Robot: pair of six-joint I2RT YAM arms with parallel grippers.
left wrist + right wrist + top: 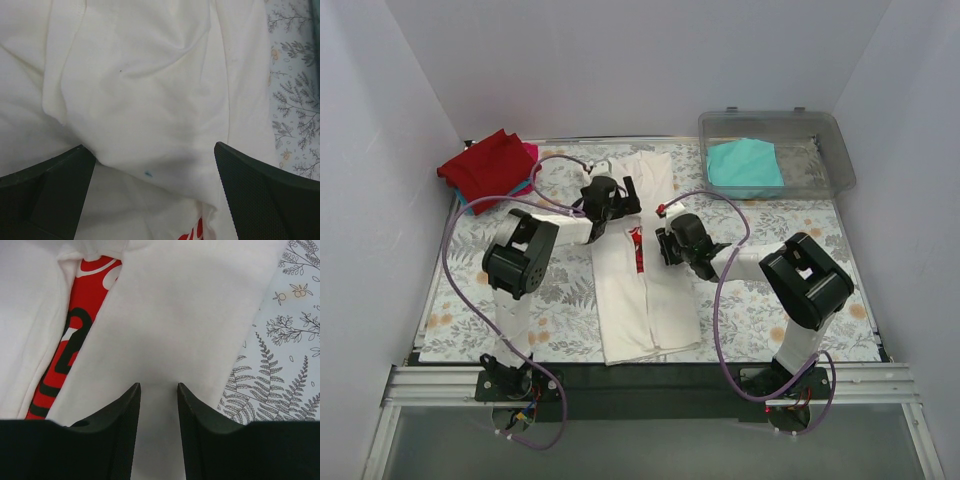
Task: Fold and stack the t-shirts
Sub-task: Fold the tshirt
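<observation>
Hanging over the white tee point(620, 300), the left fingers point(45, 190) gape wide, the right fingers point(110, 440) stand narrow, gripping nothing.

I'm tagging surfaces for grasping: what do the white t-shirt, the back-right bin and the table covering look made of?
White t-shirt: soft matte cloth, probably cotton knit; it creases and folds. Bin: clear rigid plastic, glossy; the teal t-shirt shows through. Table covering: matte leaf-printed sheet, cloth or vinyl, can't tell.
</observation>
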